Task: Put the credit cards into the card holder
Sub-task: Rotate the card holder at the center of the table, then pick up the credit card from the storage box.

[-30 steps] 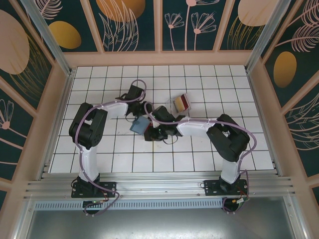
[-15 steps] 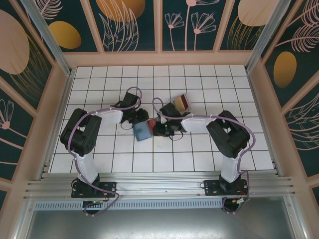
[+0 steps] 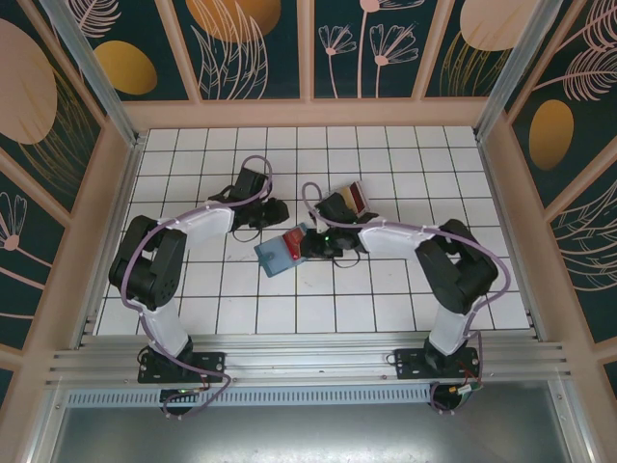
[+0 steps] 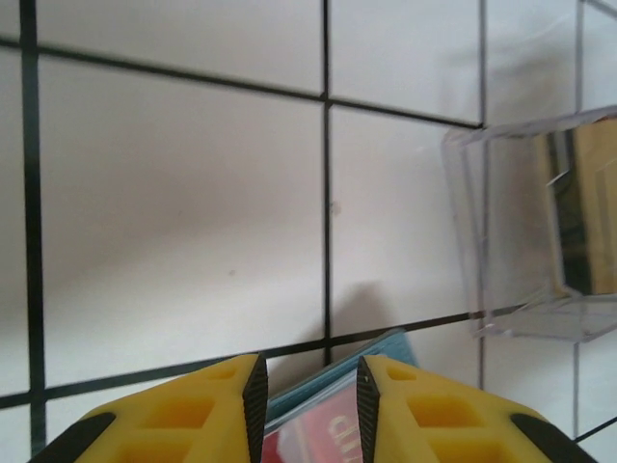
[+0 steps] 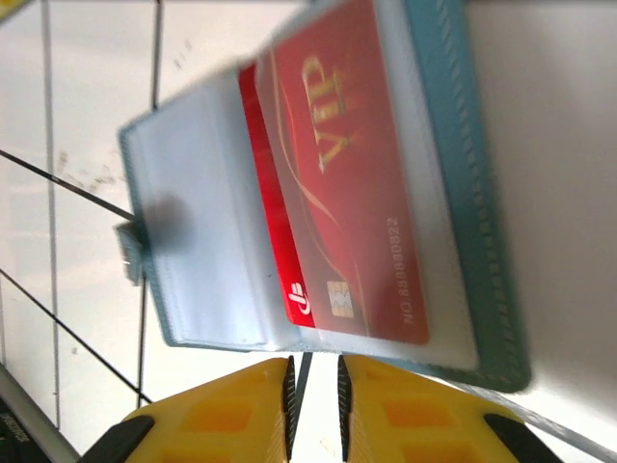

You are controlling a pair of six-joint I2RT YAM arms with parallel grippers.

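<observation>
Red card (image 5: 337, 193) half veiled in teal wallet (image 5: 448, 96), clear box (image 4: 521, 241) cropped

Teal card holder (image 3: 273, 258) open on tiles (image 3: 386, 289), red card (image 3: 293, 241) on it; right gripper (image 3: 310, 247) just beside.

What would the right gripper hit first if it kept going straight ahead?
Most likely the open wallet, near the red card tucked inside it, right ahead of the right gripper; depth is unclear.
</observation>
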